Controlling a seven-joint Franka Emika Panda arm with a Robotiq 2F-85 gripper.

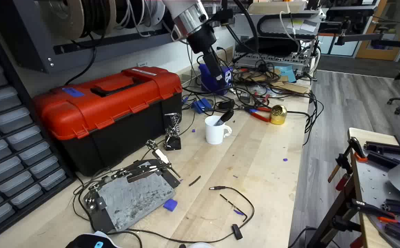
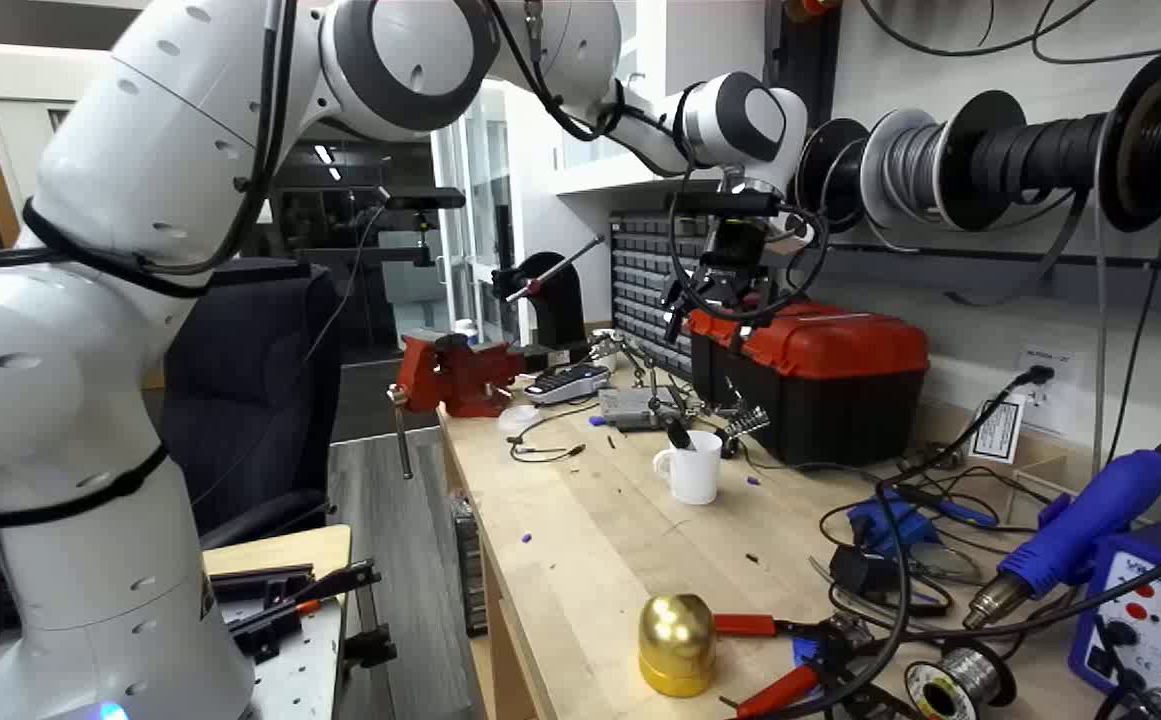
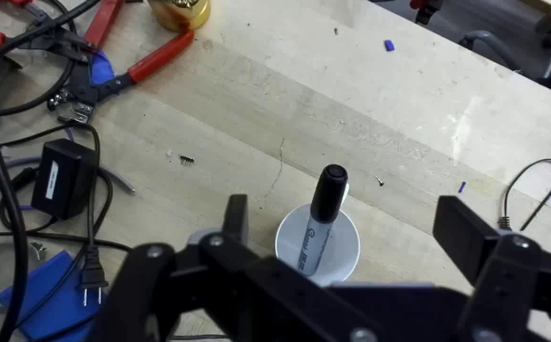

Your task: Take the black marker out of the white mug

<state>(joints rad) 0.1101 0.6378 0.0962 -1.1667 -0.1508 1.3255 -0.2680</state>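
The white mug (image 1: pixel 214 135) stands upright on the wooden bench; it also shows in an exterior view (image 2: pixel 696 474) and the wrist view (image 3: pixel 345 254). The marker (image 3: pixel 328 197), with a black cap up and a pale grey printed barrel, leans inside the mug. Its cap sticks out over the rim on the handle side; it shows in both exterior views (image 1: pixel 224 117) (image 2: pixel 679 434). My gripper (image 3: pixel 341 211) is open and empty, high above the mug. In the wrist view mug and marker lie between the fingers, nearer the left one. The gripper also shows in both exterior views (image 1: pixel 218 77) (image 2: pixel 705 330).
A red and black toolbox (image 1: pixel 117 113) stands beside the mug along the wall. Red-handled pliers (image 3: pixel 154 59), a gold tip cleaner (image 1: pixel 278 115) and tangled cables lie nearby. A spring iron holder (image 1: pixel 173 132) and helping-hands stand (image 1: pixel 134 196) are on the toolbox side.
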